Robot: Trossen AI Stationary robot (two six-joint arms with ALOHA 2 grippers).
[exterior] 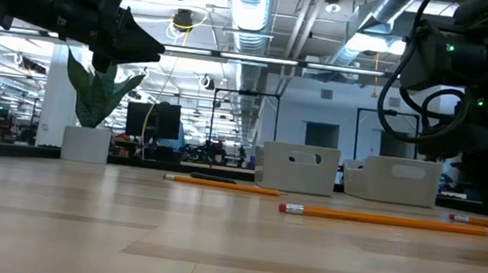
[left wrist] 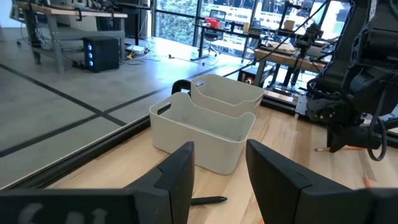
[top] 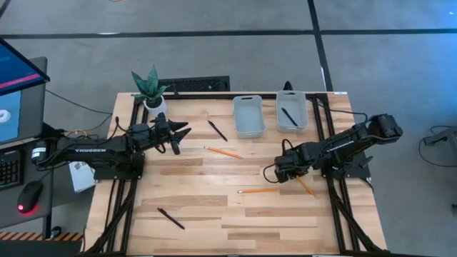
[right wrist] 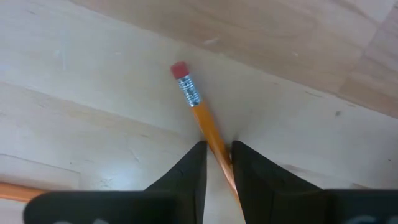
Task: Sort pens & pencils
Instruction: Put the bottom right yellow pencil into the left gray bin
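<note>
Wooden surface (top: 214,207) is seen from above, both dark arms reaching in from the sides. "TROSSEN" is printed on the left arm's link.

Left pincer (top: 178,135) is held above the surface near the potted plant (top: 151,89); fingers are spread, nothing is gripped.

Right pincer (right wrist: 216,163) is set down at the right side of the surface, fingers part open around a pencil (right wrist: 202,118); the shaft lies between them and the eraser end sticks out ahead.

Two pale bins are placed side by side at the far edge. Left bin (top: 248,116) is seen holding nothing. Right bin (top: 291,111) holds one black pen (top: 288,115).

Loose items:
- black pen (top: 217,130) lies just left of the left bin
- black pen (top: 171,218) lies near the front left, well apart from the rest
- orange pencil (top: 223,152) lies mid-surface
- orange pencil (top: 258,190) lies just beside the right pincer

A monitor, keyboard and mouse are seen on a desk left of the surface.
</note>
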